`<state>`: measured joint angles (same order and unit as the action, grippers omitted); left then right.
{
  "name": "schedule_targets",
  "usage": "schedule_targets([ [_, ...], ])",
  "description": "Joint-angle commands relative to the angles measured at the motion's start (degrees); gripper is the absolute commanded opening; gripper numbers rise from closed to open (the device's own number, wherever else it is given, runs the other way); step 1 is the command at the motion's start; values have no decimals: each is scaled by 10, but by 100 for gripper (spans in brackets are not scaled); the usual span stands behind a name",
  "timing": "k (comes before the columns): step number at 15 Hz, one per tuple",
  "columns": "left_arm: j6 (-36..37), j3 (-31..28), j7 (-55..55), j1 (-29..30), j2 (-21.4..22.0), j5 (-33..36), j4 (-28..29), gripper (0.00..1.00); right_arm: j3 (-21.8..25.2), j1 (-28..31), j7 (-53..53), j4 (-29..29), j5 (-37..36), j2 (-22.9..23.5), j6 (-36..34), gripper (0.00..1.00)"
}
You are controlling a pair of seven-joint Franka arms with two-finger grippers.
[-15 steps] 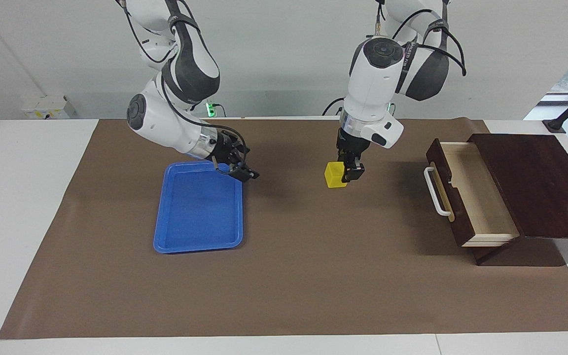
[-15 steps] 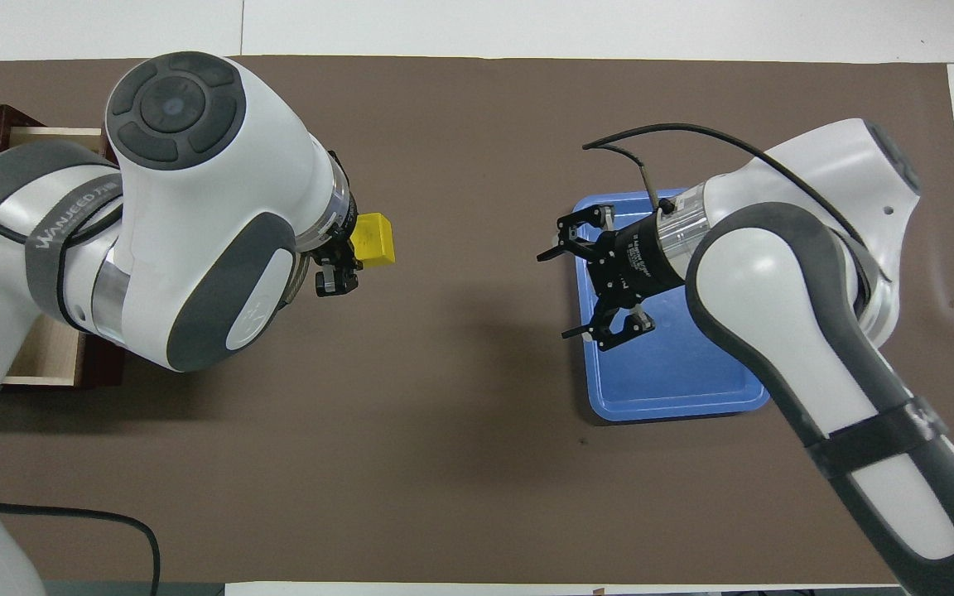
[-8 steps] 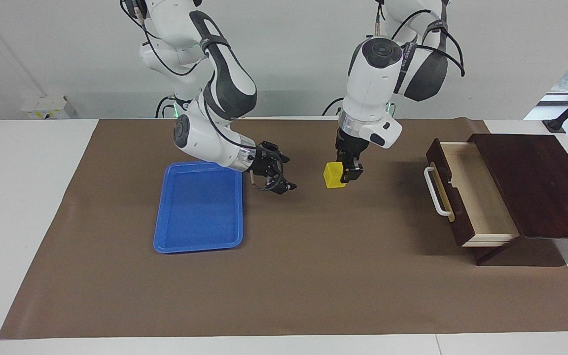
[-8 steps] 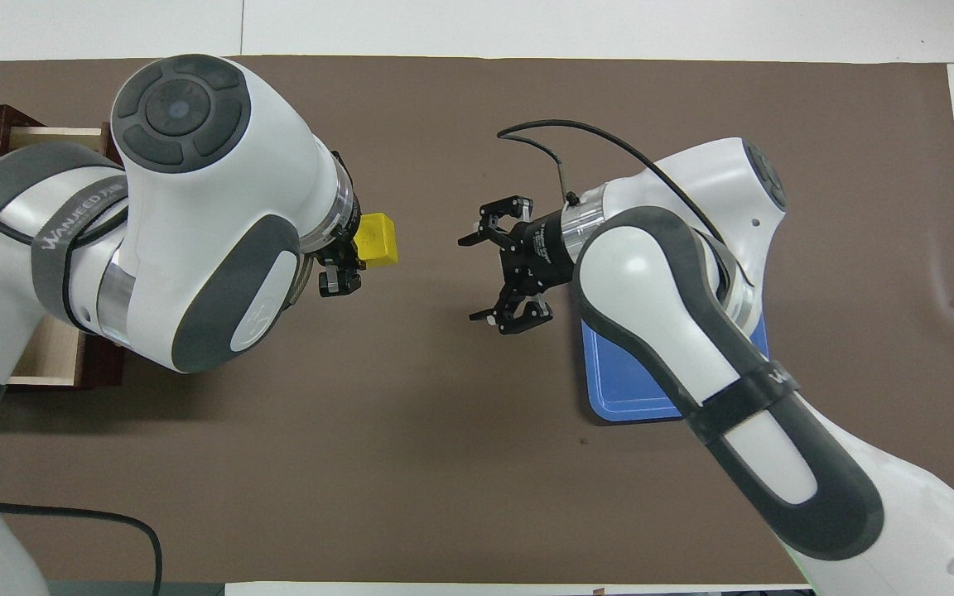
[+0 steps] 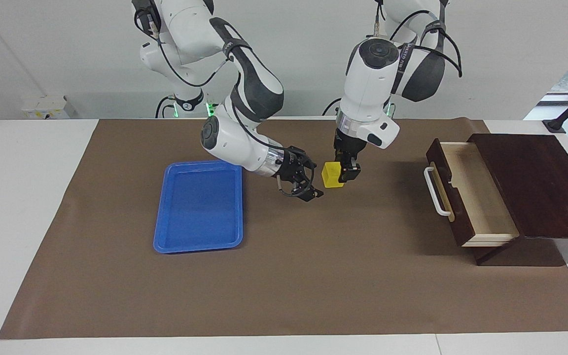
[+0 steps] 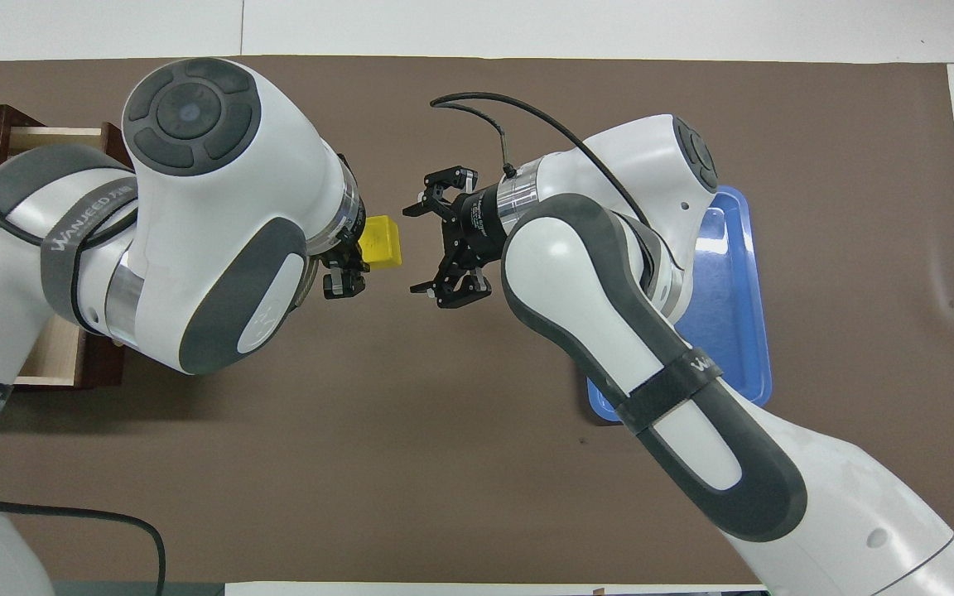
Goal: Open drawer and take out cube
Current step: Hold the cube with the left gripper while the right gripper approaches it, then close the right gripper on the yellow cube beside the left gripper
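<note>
The cube (image 5: 332, 175) is held clear of the worktop (image 5: 32, 197) by the left gripper (image 5: 347, 172), whose fingers are pinched onto it from above; the gripper points straight down over the middle of the brown mat (image 5: 313, 276). In the overhead view the cube (image 6: 382, 242) is seen projecting from beneath the left arm's wrist, with one black fingertip (image 6: 343, 284) of the left gripper (image 6: 353, 263) visible beside it. The right gripper (image 5: 308, 185) is presented sideways toward the cube with its fingers spread wide; it is located just beside the cube and is not in contact with it. In the overhead view the spread fingers of the right gripper (image 6: 427, 247) are seen to bracket the gap next to the cube, one finger (image 6: 444, 180) above and one below in that view. The drawer (image 5: 466, 192) is pulled open from the dark wooden box (image 5: 535, 182) at the left arm's end of the worktop; its pale interior is exposed and its white bar handle (image 5: 434, 192) faces the middle of the mat. The blue tray (image 5: 199, 207) lies flat on the mat toward the right arm's end of the worktop, well apart from the cube. In the overhead view the tray (image 6: 734, 290) is partly covered by the right arm.
</note>
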<state>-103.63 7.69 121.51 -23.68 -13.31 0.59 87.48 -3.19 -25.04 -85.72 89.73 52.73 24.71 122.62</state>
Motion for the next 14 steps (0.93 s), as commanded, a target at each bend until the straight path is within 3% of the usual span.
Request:
schedule_targets([
  [1, 1, -6, 4, -7, 5, -7, 7, 0, -1, -9, -9, -30, -9, 16, -13, 100],
  [14, 48, -6, 5, -21, 5, -7, 3, 0, -1, -19, -13, -39, -9, 13, -18, 100],
])
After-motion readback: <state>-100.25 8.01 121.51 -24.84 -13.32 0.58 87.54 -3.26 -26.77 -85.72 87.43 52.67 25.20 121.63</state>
